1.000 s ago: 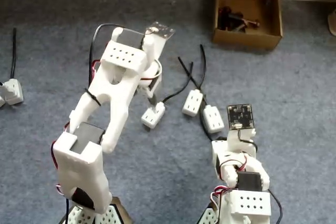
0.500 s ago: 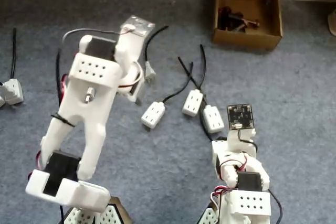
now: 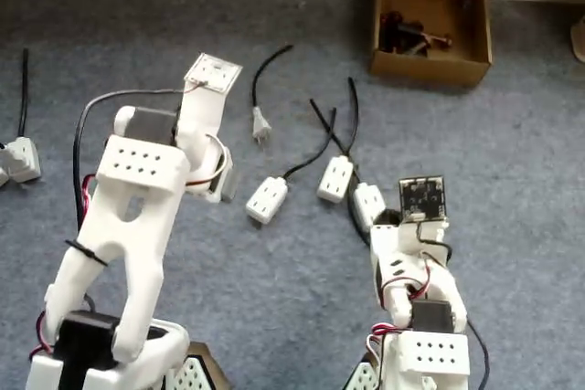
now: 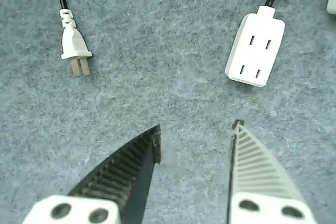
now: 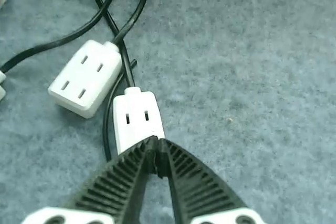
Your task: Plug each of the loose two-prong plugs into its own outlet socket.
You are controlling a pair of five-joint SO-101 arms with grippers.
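Note:
A loose two-prong plug (image 3: 260,125) on a black cord lies on the grey carpet; it also appears as the plug (image 4: 73,51) in the left wrist view. Three white outlet sockets lie nearby: one (image 3: 267,199), a middle one (image 3: 335,178) and one (image 3: 369,203) by the right arm. My left gripper (image 4: 197,127) hangs open over bare carpet, short of the plug and the nearest socket (image 4: 255,45), with nothing in it. My right gripper (image 5: 156,145) is shut, its tips at the near end of a socket (image 5: 135,116), beside another socket (image 5: 85,77).
A cardboard box (image 3: 430,15) with small parts stands at the back right. Another white socket (image 3: 20,160) on a cord lies at the far left edge. Black cords cross behind the middle sockets. Open carpet lies between the two arms.
The left arm has swung back and to the left, uncovering the plug, which now lies alone on the carpet. The right arm has edged forward toward its socket.

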